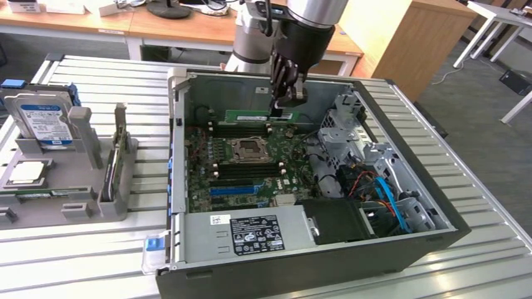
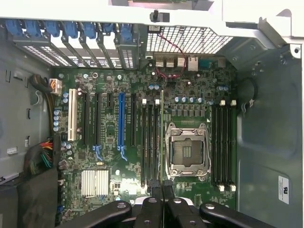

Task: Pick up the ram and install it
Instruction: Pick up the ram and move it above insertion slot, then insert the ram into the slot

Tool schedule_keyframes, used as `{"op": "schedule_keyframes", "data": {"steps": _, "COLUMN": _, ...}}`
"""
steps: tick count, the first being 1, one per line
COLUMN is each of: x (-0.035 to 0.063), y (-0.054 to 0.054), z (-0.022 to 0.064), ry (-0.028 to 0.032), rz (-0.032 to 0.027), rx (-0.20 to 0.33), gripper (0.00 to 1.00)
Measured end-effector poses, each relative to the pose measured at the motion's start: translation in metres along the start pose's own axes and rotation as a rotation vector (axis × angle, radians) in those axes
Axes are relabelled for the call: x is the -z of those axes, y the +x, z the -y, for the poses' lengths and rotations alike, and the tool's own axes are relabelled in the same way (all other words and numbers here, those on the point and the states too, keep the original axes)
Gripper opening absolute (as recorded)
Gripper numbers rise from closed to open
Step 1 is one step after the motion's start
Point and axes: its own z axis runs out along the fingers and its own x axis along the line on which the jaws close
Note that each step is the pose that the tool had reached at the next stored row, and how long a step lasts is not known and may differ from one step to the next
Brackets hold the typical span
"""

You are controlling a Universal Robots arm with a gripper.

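The ram (image 1: 248,116) is a long green stick held level above the motherboard (image 1: 241,177), inside the open computer case (image 1: 179,156). My gripper (image 1: 285,112) is shut on its end nearer the exterior view's right. In the wrist view the ram (image 2: 162,137) appears edge-on as a thin strip running out from my gripper (image 2: 162,187). It hangs over the board between the black memory slots (image 2: 149,142) and the processor socket (image 2: 187,151). It is above the slots, not seated in one.
A second bank of memory slots (image 2: 223,142) lies past the socket. A metal drive cage (image 1: 349,124) and blue cables (image 1: 390,199) crowd the case's right side. The power supply (image 1: 249,233) is at the front. A grey fixture (image 1: 83,187) holds a hard drive (image 1: 43,124) and a processor chip (image 1: 27,173).
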Motion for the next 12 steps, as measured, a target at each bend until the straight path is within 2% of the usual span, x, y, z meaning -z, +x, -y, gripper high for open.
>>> {"op": "schedule_keyframes", "data": {"steps": 12, "x": -0.0011, "y": 0.0001, "z": 0.0007, "ry": 0.0003, "rz": 0.0003, "rx": -0.005, "gripper": 0.12}}
